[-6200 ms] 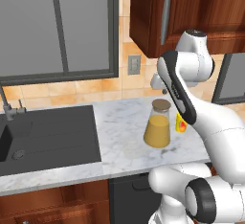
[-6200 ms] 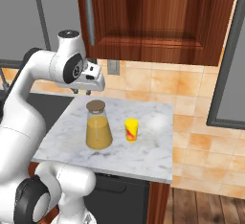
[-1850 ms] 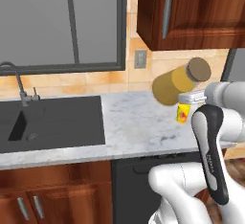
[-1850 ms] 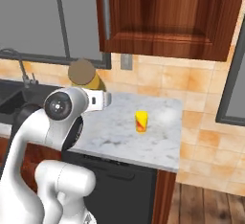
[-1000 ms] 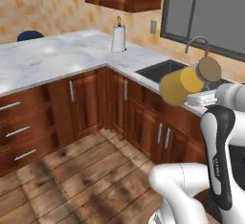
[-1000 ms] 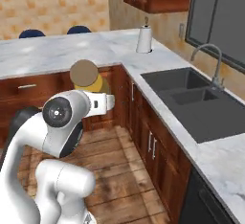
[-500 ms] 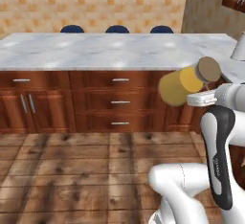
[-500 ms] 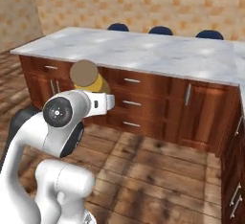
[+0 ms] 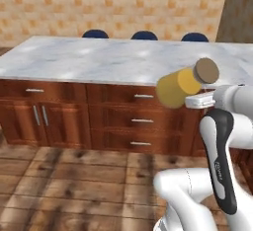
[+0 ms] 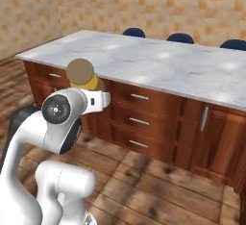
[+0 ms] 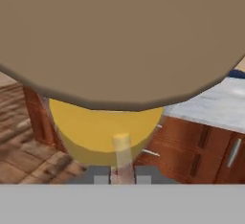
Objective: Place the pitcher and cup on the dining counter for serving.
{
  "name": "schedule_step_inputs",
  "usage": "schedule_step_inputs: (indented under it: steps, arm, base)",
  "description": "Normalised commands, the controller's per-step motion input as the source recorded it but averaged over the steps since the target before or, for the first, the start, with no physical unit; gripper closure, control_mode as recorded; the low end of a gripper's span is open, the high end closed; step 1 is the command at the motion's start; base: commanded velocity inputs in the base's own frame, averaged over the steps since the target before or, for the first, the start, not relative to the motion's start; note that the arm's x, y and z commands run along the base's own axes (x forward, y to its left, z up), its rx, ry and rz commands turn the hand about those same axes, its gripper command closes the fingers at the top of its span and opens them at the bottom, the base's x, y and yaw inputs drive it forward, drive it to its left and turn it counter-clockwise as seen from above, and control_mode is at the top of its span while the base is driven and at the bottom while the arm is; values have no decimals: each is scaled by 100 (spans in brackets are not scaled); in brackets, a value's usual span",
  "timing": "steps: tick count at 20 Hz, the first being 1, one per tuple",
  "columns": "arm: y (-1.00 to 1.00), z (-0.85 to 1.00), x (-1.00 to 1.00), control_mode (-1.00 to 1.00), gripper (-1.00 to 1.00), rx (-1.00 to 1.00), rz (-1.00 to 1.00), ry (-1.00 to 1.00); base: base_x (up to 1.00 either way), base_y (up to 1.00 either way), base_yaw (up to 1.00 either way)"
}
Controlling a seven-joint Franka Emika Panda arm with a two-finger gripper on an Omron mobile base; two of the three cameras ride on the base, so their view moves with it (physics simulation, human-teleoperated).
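Note:
My gripper (image 9: pixel 196 98) is shut on the pitcher (image 9: pixel 179 86), a glass cone of orange-yellow liquid. I hold it tilted in the air, its round brown lid (image 9: pixel 206 70) turned back toward the cameras. In the right base view the pitcher (image 10: pixel 93 83) sits just above the white hand (image 10: pixel 98 98). Close up in the hand view, the lid (image 11: pixel 119 36) covers the top, the yellow body (image 11: pixel 103 127) lies below it, and the gripper (image 11: pixel 122 174) holds a thin clear part. The dining counter (image 9: pixel 99 59) stands ahead across the floor, well apart from the pitcher. The cup is out of view.
Three blue chairs (image 9: pixel 144 35) stand behind the dining counter (image 10: pixel 158 60). Reddish-brown drawers (image 9: pixel 141 121) and doors (image 9: pixel 37 119) fill its front. Wooden floor (image 9: pixel 74 185) lies between the base and the counter. A patterned tan wall (image 9: pixel 113 3) runs behind.
The whole view has swung from the sink counter round to the dining counter, so the base has moved. The pitcher stays tilted in the shut gripper as before.

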Motion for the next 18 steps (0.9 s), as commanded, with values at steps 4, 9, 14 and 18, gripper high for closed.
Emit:
schedule_step_inputs:
  steps: [4,9,14,18]
  arm:
    - [0,0,0,100,100,0,0,0]
    - [0,0,0,100,100,0,0,0]
    - [0,0,0,100,100,0,0,0]
    - [0,0,0,100,100,0,0,0]
  base:
    - [100,0,-4]
    - [100,0,-13]
    - [100,0,-14]
    - [100,0,-23]
